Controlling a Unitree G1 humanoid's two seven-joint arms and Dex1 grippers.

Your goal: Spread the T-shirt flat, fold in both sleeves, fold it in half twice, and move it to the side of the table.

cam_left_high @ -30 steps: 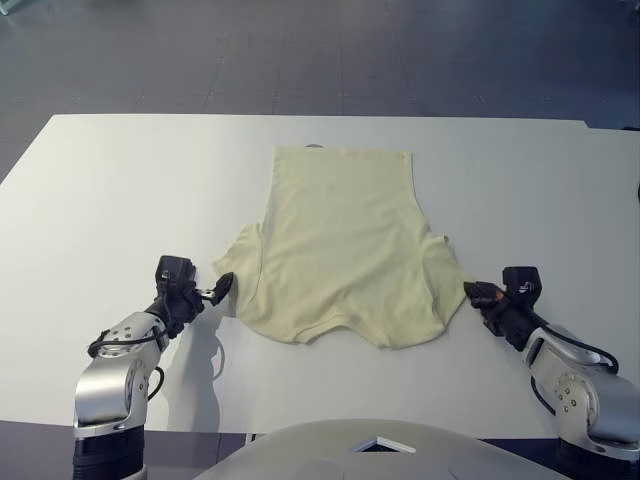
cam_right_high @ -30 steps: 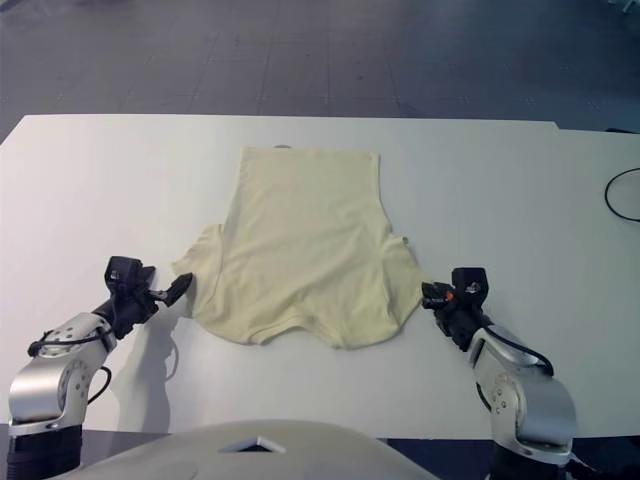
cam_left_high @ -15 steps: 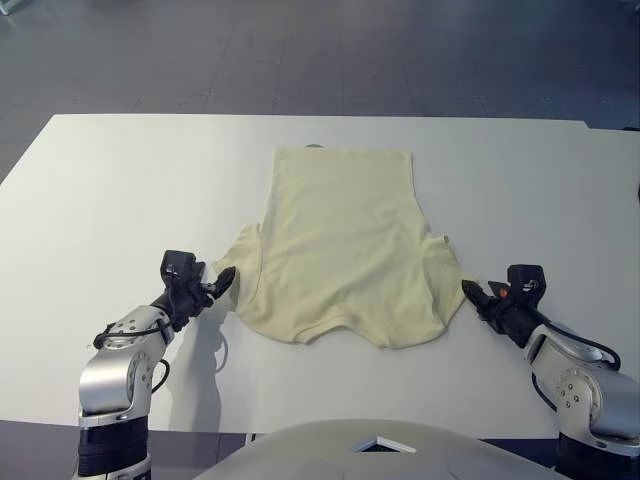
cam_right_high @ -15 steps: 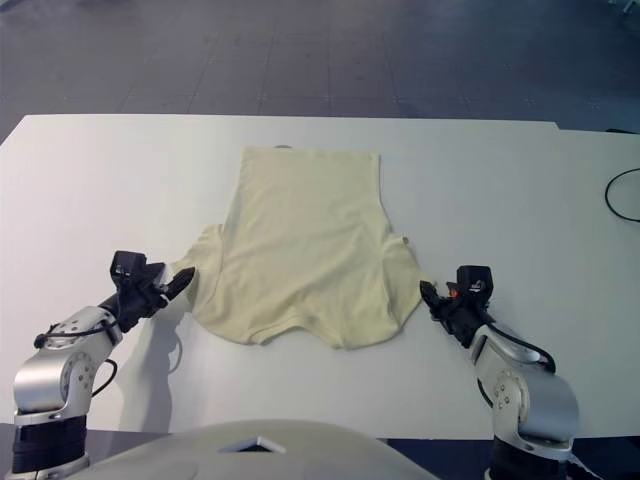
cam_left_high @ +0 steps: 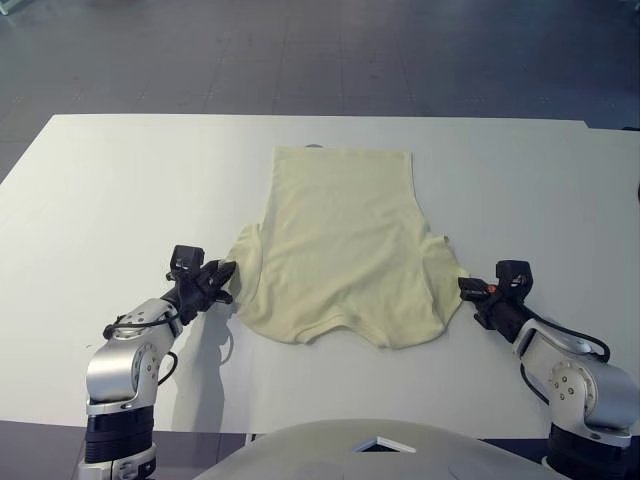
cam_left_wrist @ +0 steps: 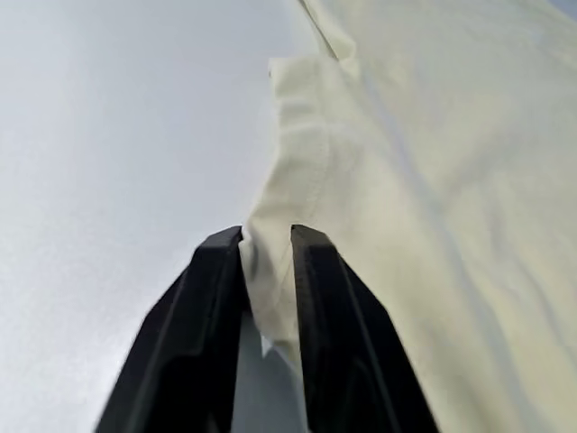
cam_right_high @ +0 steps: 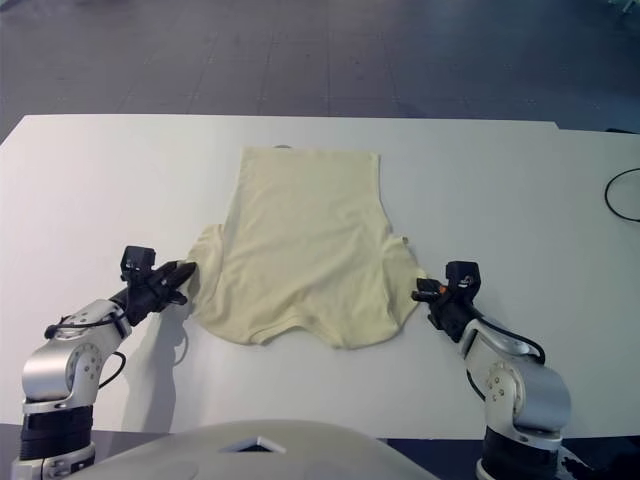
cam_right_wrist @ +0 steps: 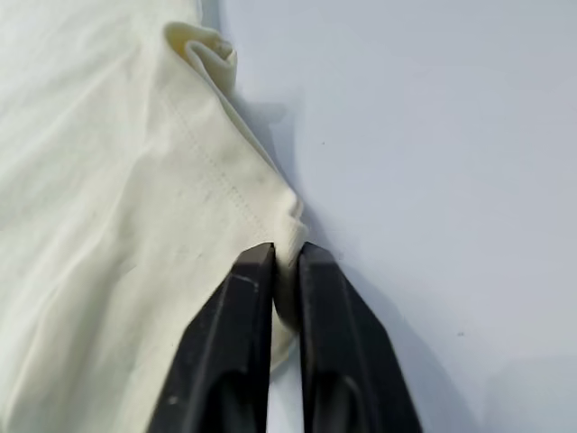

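A pale yellow T-shirt (cam_left_high: 345,240) lies on the white table (cam_left_high: 120,180), hem at the far side, collar toward me, its sleeves bunched at the near sides. My left gripper (cam_left_high: 222,275) sits at the left sleeve's edge, fingers (cam_left_wrist: 212,298) closing around the sleeve hem (cam_left_wrist: 270,271). My right gripper (cam_left_high: 466,288) sits at the right sleeve's edge, fingers (cam_right_wrist: 239,307) pinched on a fold of the sleeve (cam_right_wrist: 287,216). Both grippers rest low against the table.
Bare white tabletop (cam_right_high: 90,190) stretches wide to the left and right of the shirt and beyond its hem. A black cable (cam_right_high: 620,195) lies at the table's far right edge. Dark floor lies beyond the table.
Both grippers have moved slightly inward at the shirt's sleeves and are closing on their edges; a second ago they already stood at the fabric. The shirt itself has barely shifted.
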